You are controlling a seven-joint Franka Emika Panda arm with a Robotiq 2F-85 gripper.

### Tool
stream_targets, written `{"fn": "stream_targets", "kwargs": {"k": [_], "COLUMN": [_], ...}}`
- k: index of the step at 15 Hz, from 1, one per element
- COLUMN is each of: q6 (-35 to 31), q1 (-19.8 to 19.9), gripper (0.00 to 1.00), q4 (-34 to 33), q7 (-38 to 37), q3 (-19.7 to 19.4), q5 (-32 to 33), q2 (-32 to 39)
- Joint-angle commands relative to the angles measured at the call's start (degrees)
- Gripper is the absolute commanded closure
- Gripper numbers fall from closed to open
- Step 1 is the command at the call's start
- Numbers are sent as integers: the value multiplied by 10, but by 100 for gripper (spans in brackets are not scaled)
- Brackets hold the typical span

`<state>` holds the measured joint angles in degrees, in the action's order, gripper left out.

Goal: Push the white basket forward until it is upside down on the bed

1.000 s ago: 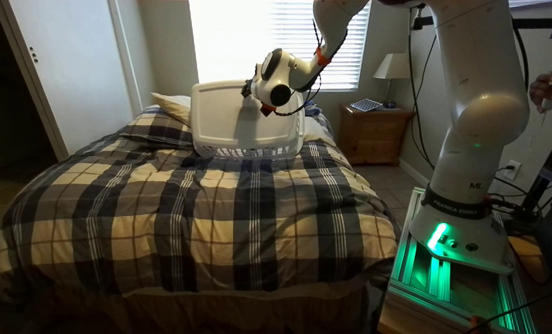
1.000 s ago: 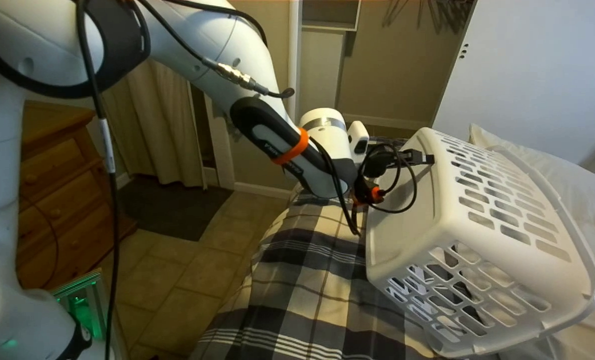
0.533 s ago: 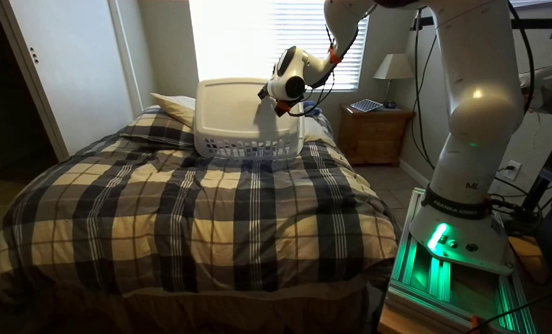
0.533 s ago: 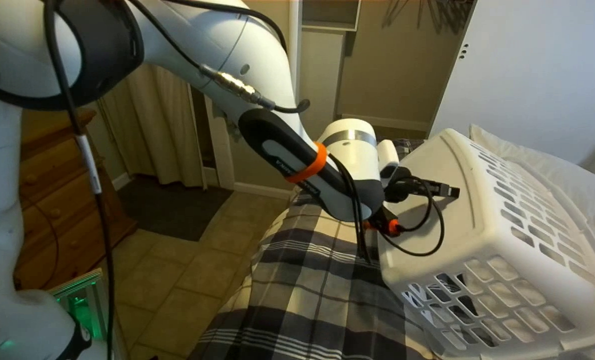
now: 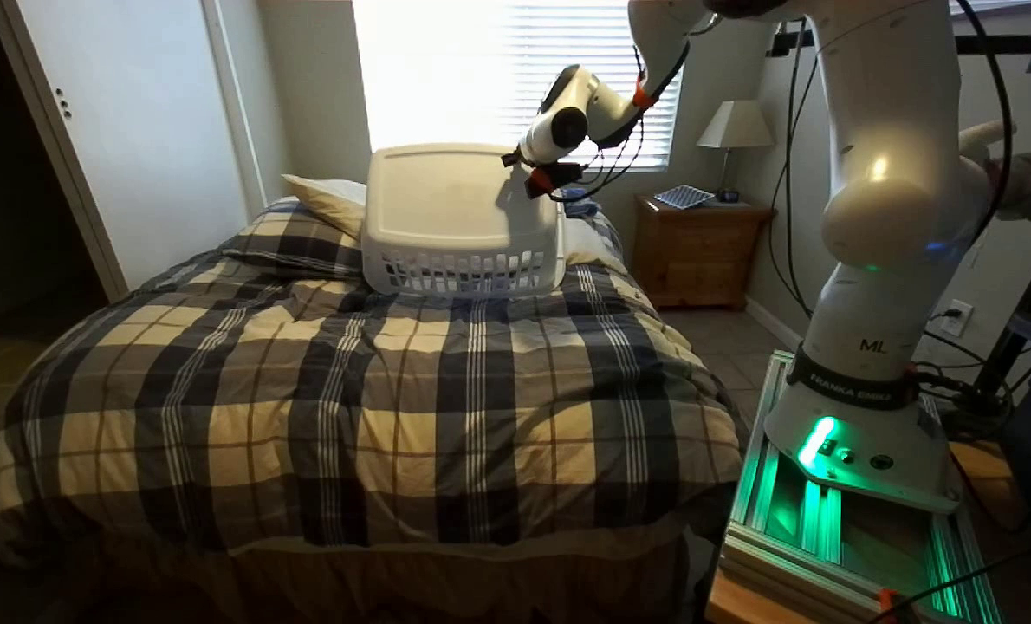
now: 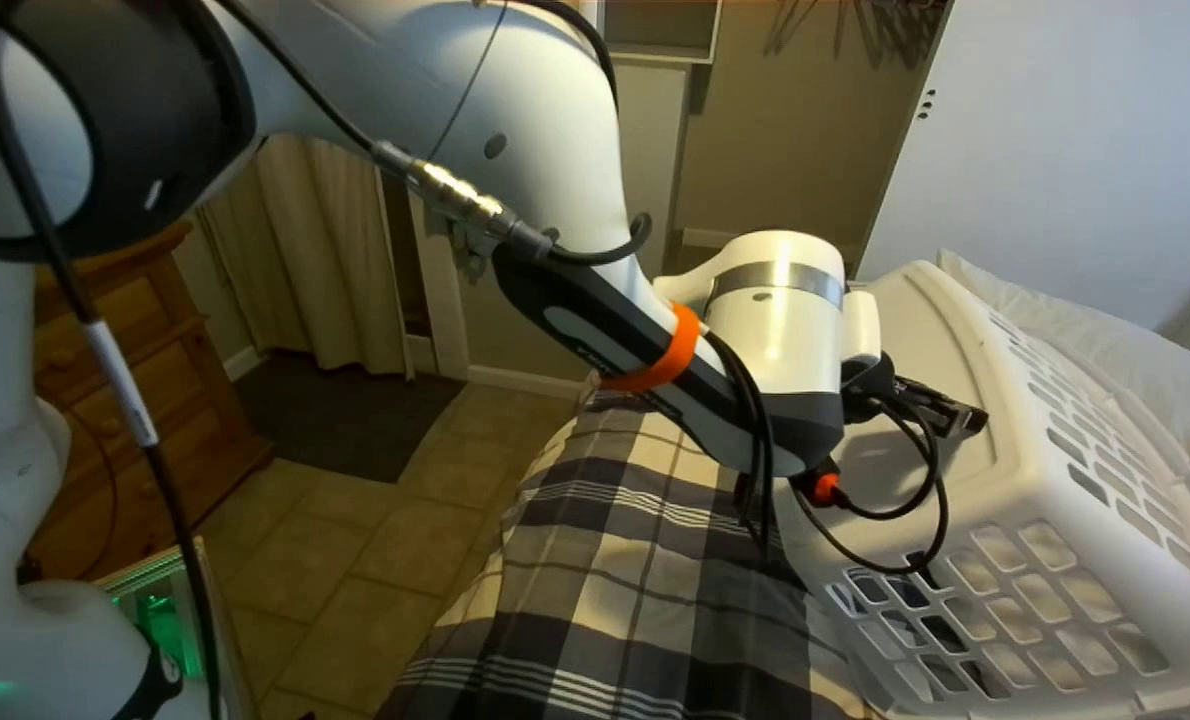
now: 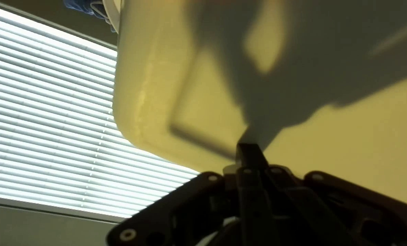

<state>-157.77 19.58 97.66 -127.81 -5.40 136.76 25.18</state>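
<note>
In an exterior view, the bed [image 5: 498, 399] occupies the middle of the room, covered by a plaid blanket [image 5: 264, 390] of tan, brown, black and white checks. A bright window [image 5: 437, 69] is behind the head end; a lamp [image 5: 734, 126] stands on a wooden bedside cabinet [image 5: 697, 260] to one side. The white basket [image 5: 437, 204] rests tilted near the pillow [image 5: 329, 201], flat base turned upward and toward the foot, one slotted side below. The gripper [image 5: 509, 159] is at the upper right part of that base.

In an exterior view, a tiled floor [image 6: 355, 560] runs alongside the bed, with a dark mat [image 6: 350, 410] and a chest of drawers [image 6: 180, 400]. Here the basket lies ahead of the gripper, its base facing the arm [image 6: 545, 150].

In the wrist view, window blinds [image 7: 53, 112] show at the left and the basket's base at the right. The gripper's fingers [image 7: 253, 157] are together. A shadow [image 7: 292, 85] on the base meets their tips; whether they touch it I cannot tell.
</note>
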Motion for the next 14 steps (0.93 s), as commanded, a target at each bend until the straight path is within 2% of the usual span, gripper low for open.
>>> {"fn": "stream_targets", "kwargs": {"k": [1, 7, 10, 14], "q6": [-42, -114, -134, -155], "q1": [20, 50, 62, 74], "gripper": [100, 100, 100, 100], "q4": [-58, -129, -171, -203], "q7": [-39, -60, -29, 53], "q3": [12, 12, 5, 3], "q5": [-30, -113, -187, -313], "q2": [33, 76, 101, 131]}}
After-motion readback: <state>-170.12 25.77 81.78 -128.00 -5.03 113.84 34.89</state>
